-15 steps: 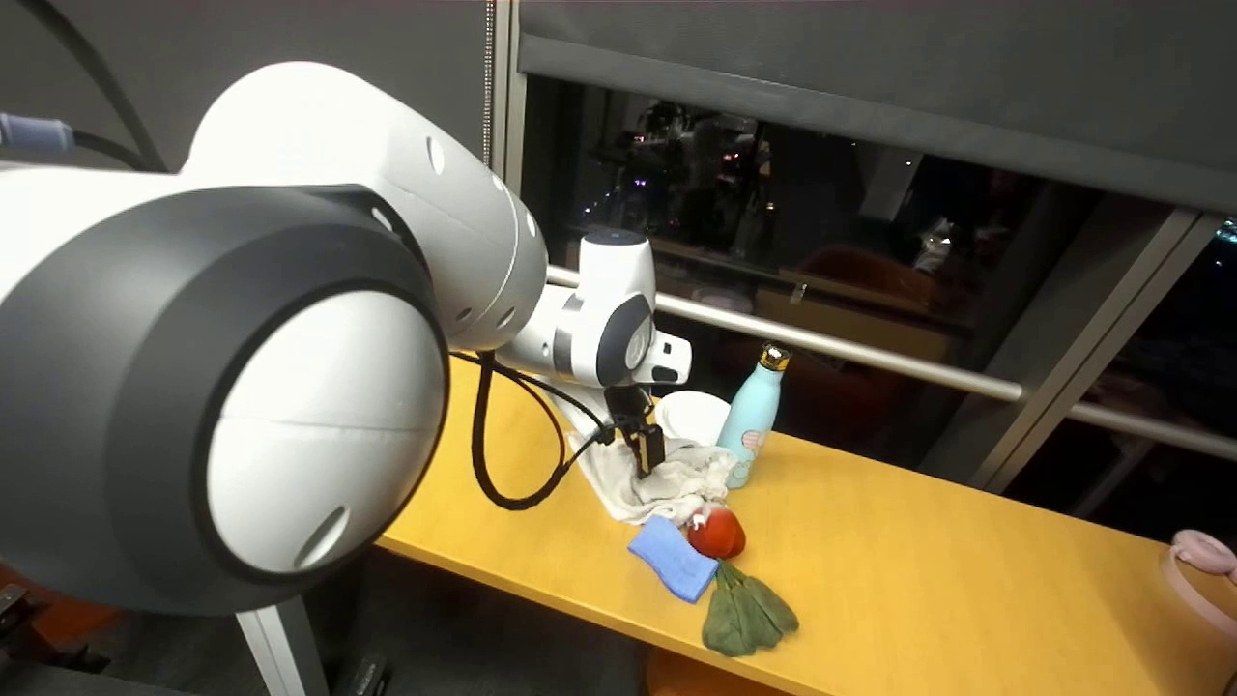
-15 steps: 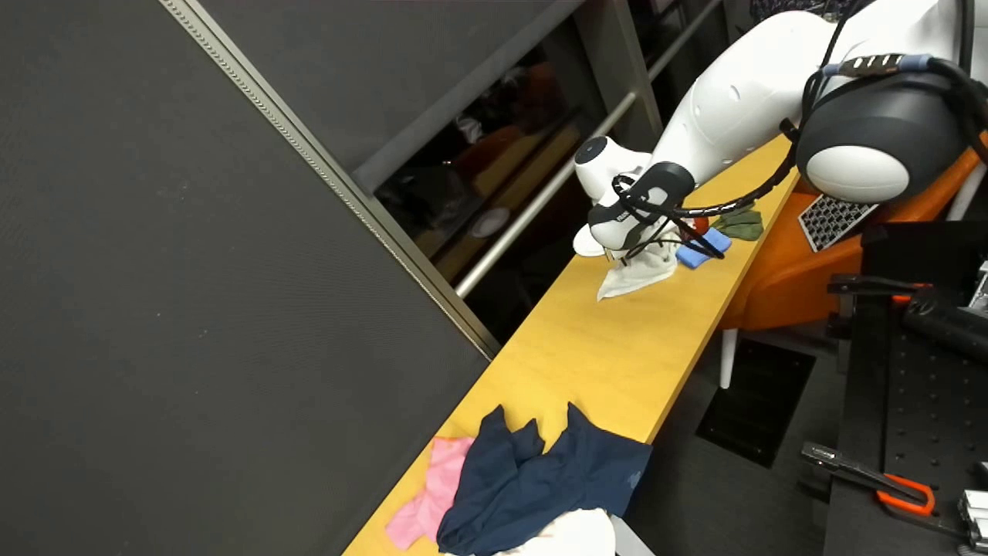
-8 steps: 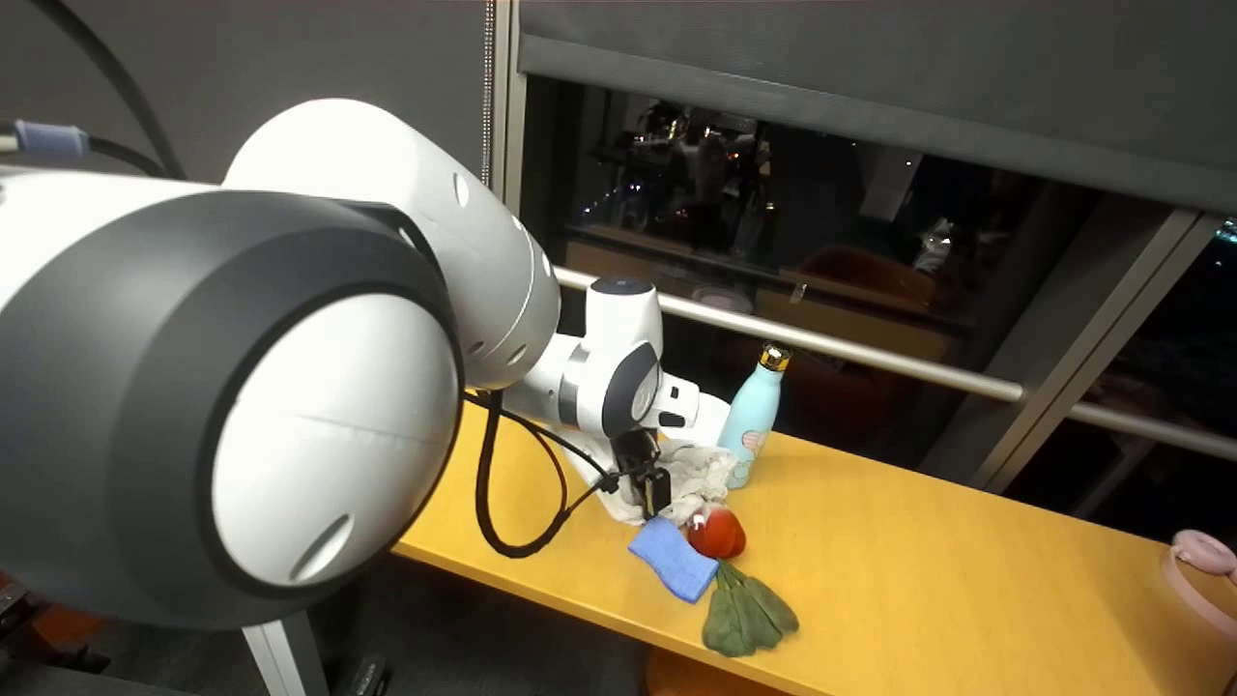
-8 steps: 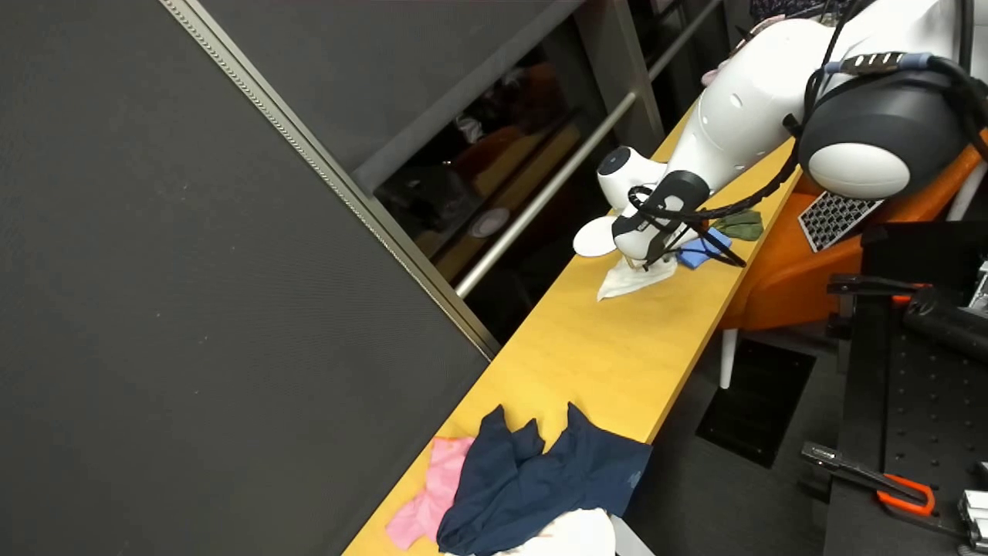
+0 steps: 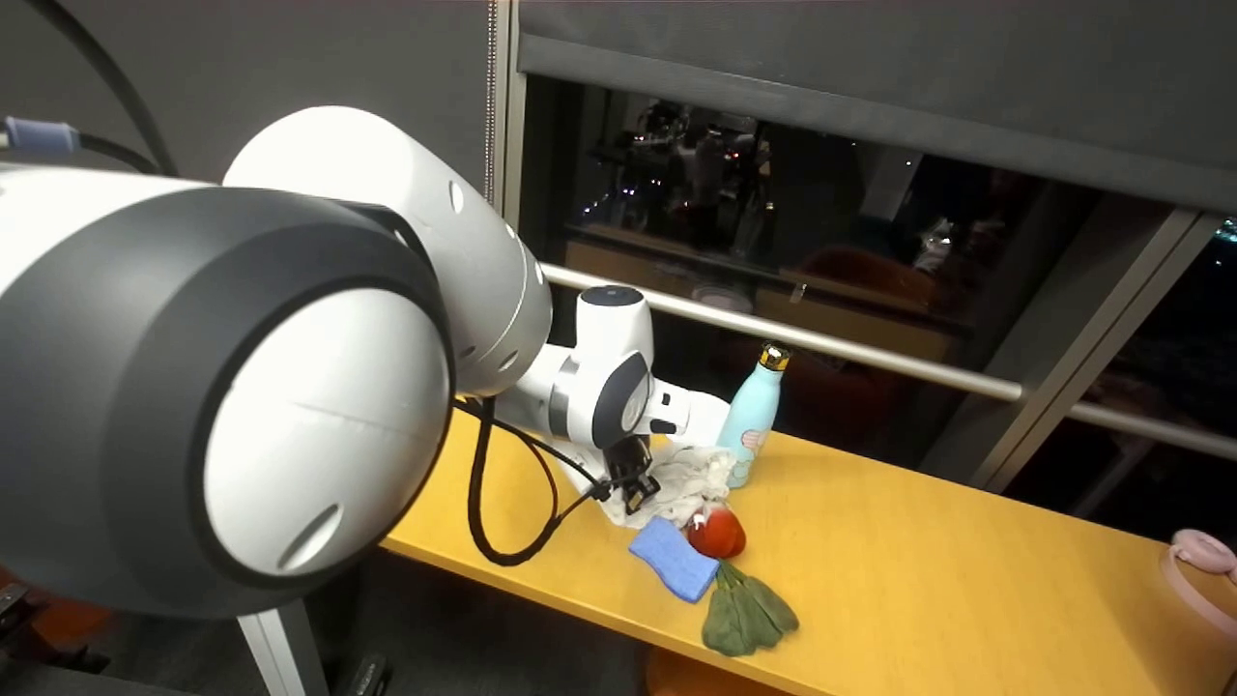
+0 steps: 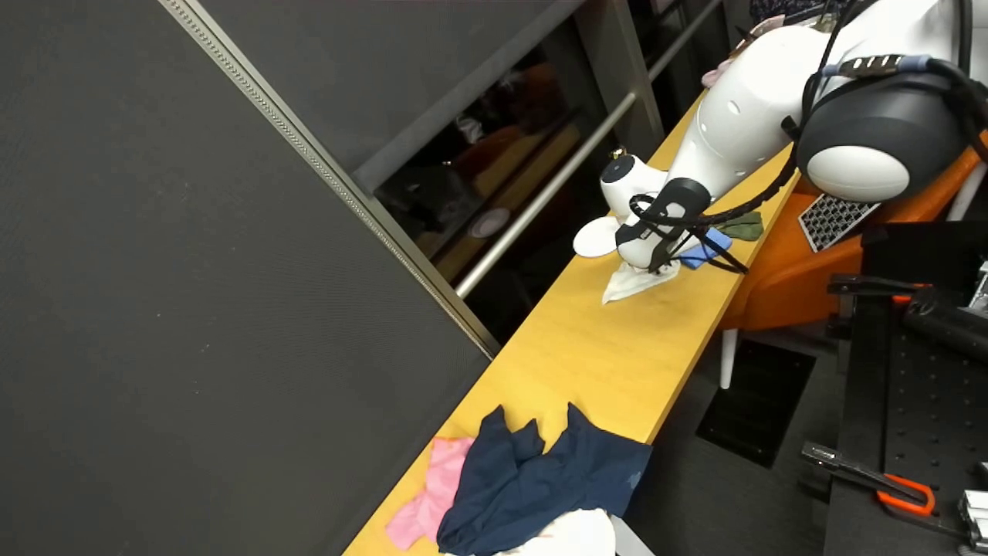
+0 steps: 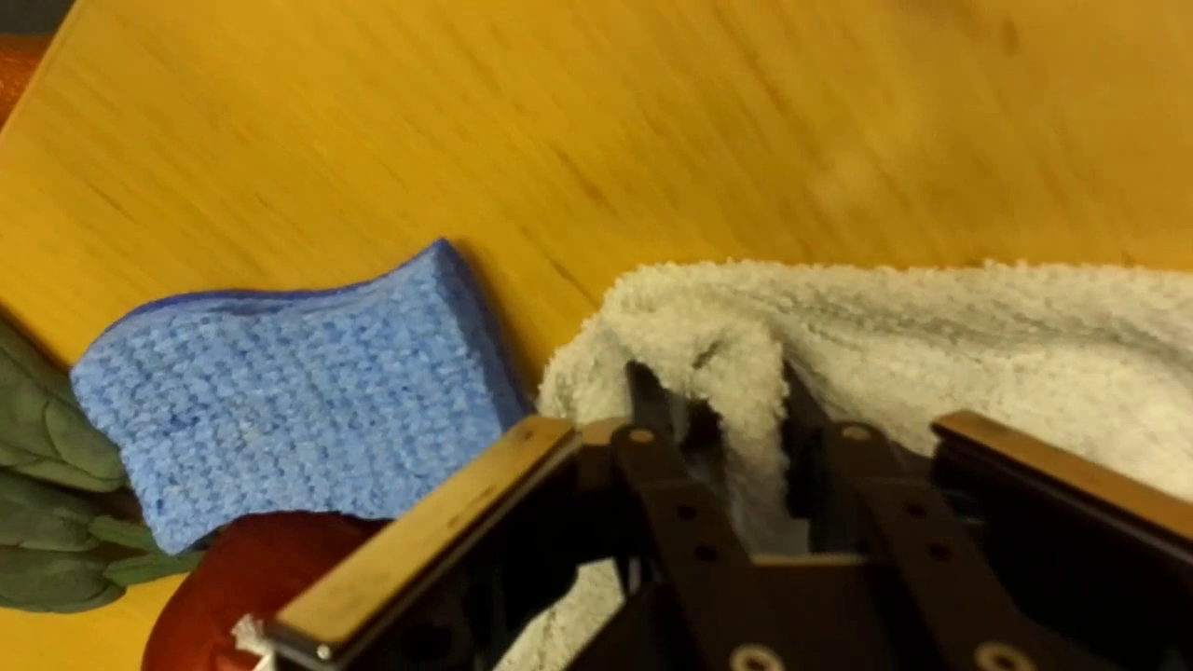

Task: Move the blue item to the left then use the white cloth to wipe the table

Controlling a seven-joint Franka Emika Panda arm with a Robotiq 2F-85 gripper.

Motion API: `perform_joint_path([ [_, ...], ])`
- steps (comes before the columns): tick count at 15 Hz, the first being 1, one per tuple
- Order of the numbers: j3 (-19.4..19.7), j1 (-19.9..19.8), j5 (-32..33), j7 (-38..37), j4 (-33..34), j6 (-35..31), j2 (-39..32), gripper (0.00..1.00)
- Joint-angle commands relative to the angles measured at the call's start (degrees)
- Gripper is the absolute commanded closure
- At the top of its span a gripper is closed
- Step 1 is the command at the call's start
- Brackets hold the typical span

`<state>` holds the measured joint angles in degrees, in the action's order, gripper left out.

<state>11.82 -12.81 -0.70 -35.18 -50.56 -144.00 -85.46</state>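
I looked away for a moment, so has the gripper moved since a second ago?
Yes: in an exterior view, the gripper is now lower in the picture, farther from the window rail.

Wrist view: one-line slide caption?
Gripper with a fold of white cloth between its fingers, blue pad lying nearby on the wooden table.

in an exterior view, window (image 5: 831, 222) dark with tiny light specks — white arm (image 5: 329, 159) washed out on top. wrist view warm-toned, gripper (image 7: 718, 401) soft-focus, blue sponge (image 7: 308, 410) shadowing table (image 7: 373, 140) — faint glare there.
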Motion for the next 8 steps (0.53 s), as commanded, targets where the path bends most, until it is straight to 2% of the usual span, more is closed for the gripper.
perform_joint_path([
  [1, -1.91, 1.76, -1.41, 1.71, 0.68, -1.09, 0.04, 0.99],
  [4, -2.56, 4.00, -1.52, 1.84, 3.31, -0.49, 0.17, 1.00],
  [7, -4.49, 6.06, -0.67, 1.95, 2.54, -2.15, 3.30, 0.98],
  [8, -6.18, 6.51, -1.28, 2.93, 1.82, -2.82, 4.94, 0.98],
])
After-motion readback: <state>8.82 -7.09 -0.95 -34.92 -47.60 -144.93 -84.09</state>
